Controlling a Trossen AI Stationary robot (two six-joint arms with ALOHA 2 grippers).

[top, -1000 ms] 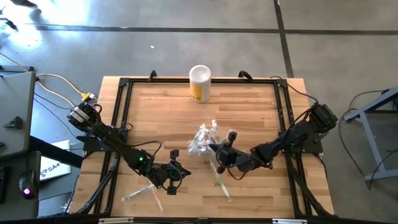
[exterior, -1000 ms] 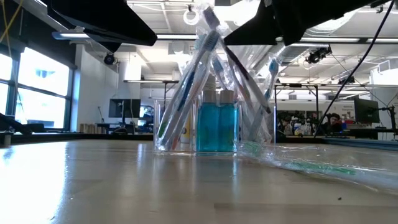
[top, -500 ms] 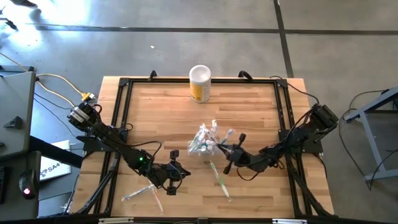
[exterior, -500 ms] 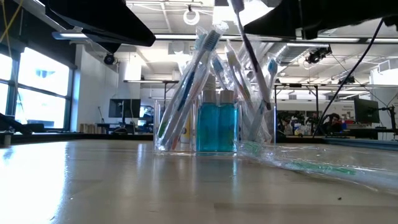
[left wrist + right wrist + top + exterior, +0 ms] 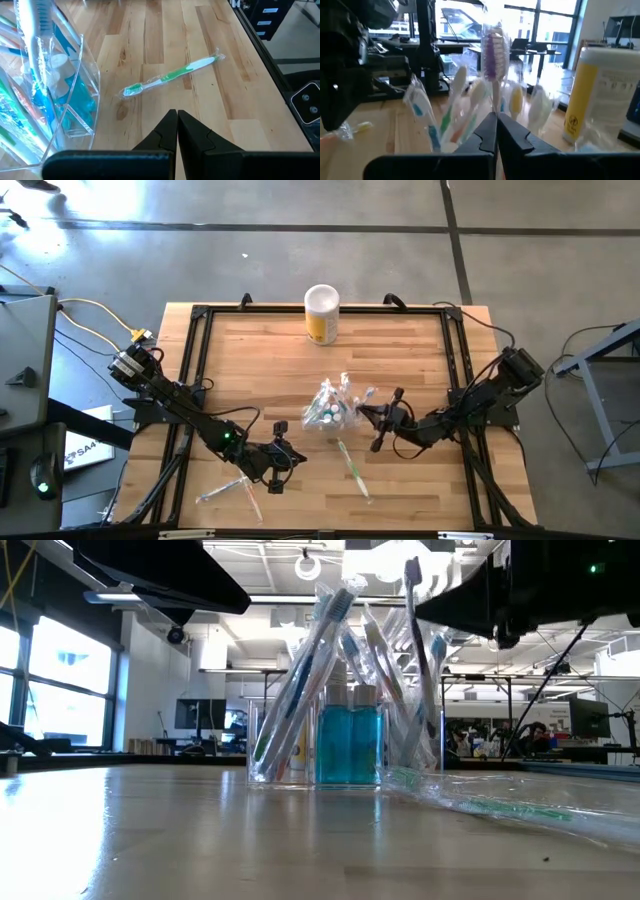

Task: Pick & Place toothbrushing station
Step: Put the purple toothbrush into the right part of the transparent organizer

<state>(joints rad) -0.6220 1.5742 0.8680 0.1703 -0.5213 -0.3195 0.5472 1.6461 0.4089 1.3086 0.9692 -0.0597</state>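
Note:
The toothbrushing station (image 5: 330, 408) is a clear plastic holder (image 5: 318, 745) standing mid-table, with wrapped toothbrushes and teal tubes (image 5: 349, 745) in it. My right gripper (image 5: 378, 420) is just to its right, shut on a wrapped toothbrush with purple bristles (image 5: 492, 60), which shows dark and upright in the low view (image 5: 415, 640). My left gripper (image 5: 283, 455) hangs shut and empty near the front, left of a green wrapped toothbrush (image 5: 170, 75) lying flat on the table. My right gripper pinches the toothbrush's handle (image 5: 494, 106) between its two fingers, below the bristle head. The fingers come in level from the table's right side and lie across the handle. The brush stands upright, bristles up; where its lower end is, I cannot tell.
A yellow canister with a white top (image 5: 322, 313) stands at the far edge. Two more wrapped toothbrushes lie near the front left corner. A black frame (image 5: 195, 380) runs around the wooden tabletop.
My right gripper has drawn back toward the table's right edge and rolled about its own line. The toothbrush in it has swung from a slant over the holder to upright, just right of the holder.

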